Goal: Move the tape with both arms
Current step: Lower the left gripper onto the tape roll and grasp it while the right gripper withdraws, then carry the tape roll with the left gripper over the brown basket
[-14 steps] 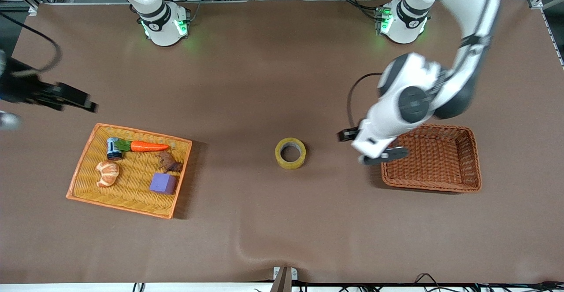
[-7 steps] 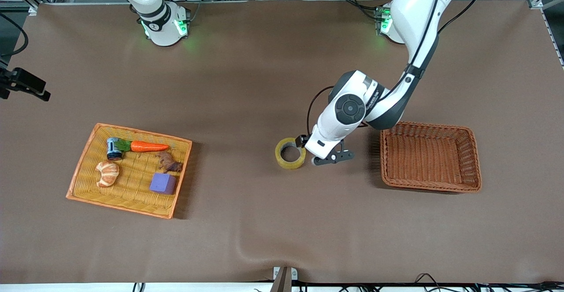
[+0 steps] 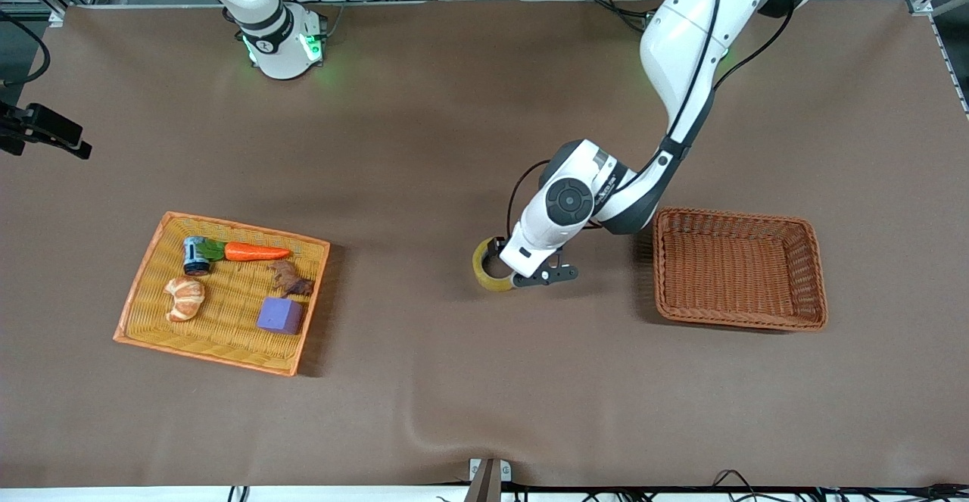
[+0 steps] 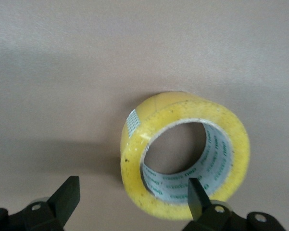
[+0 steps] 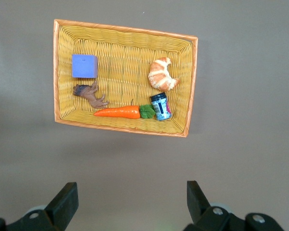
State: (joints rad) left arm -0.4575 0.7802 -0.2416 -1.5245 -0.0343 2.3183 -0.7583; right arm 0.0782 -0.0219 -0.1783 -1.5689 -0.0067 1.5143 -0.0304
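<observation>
The tape [image 3: 482,268] is a yellowish ring lying flat on the brown table near the middle, partly covered by my left hand. In the left wrist view the tape [image 4: 178,108] fills the centre. My left gripper [image 3: 512,275] is open and low over the tape's edge toward the left arm's end. In its own view my left gripper [image 4: 132,188] has one finger in front of the ring's hole and the other outside the ring. My right gripper [image 3: 54,135] is open and empty at the right arm's end of the table. In its own view my right gripper [image 5: 130,197] is high over bare table beside the yellow tray.
A yellow wicker tray [image 3: 144,290] toward the right arm's end holds a carrot [image 3: 256,251], a croissant [image 3: 185,297], a purple cube [image 3: 279,315], a small can [image 3: 195,254] and a brown item [image 3: 291,279]. An empty brown wicker basket [image 3: 738,269] stands toward the left arm's end.
My left arm has swung from beside the brown basket to the tape and come down over it. My right gripper has drawn back toward the right arm's end of the table.
</observation>
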